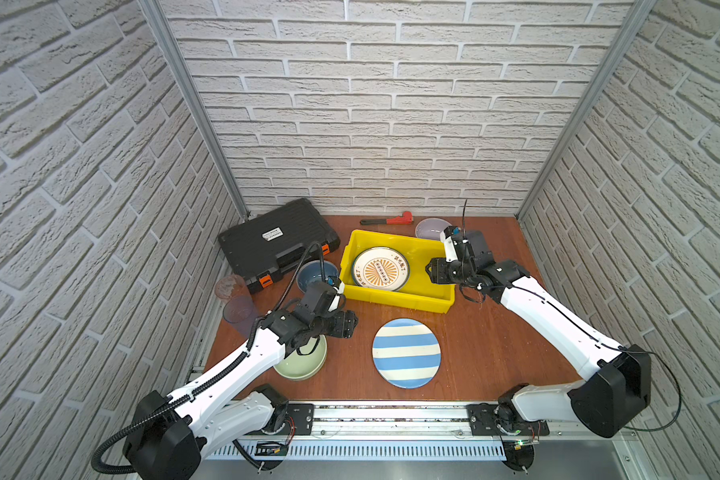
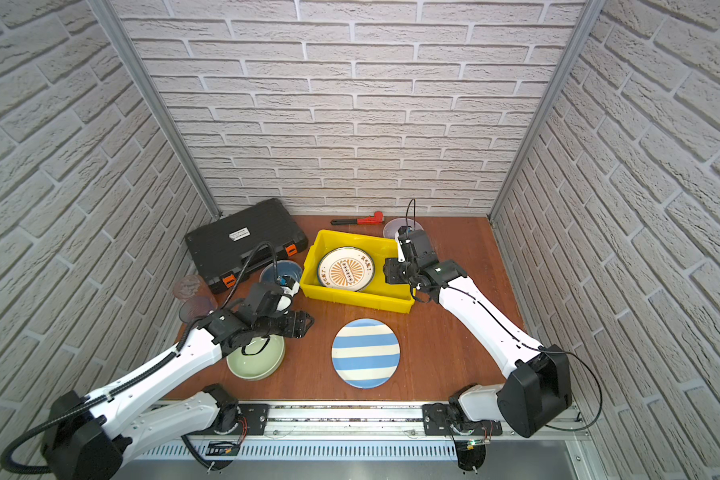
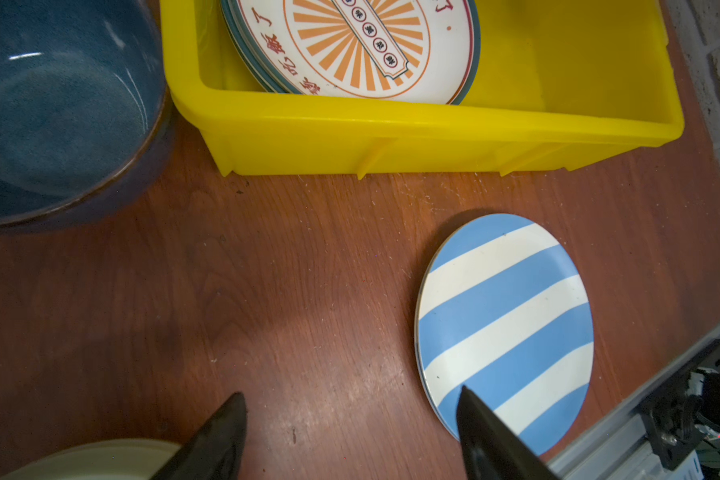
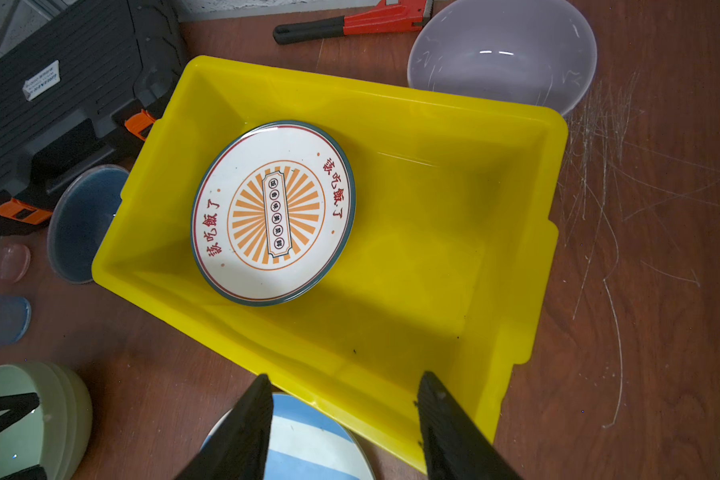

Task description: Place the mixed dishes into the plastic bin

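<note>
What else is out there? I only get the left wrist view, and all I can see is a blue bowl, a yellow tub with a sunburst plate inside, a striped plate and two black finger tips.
Observer: A lavender bowl sits on the table just behind the yellow tub's far right corner.
Operator: Where is the other arm?
Observer: The right gripper hangs over the tub's right end, with its jaws apart and nothing between them.
Operator: Any drinking glasses?
Observer: Two tinted tumblers stand at the table's left edge, by the front corner of a black tool case.
</note>
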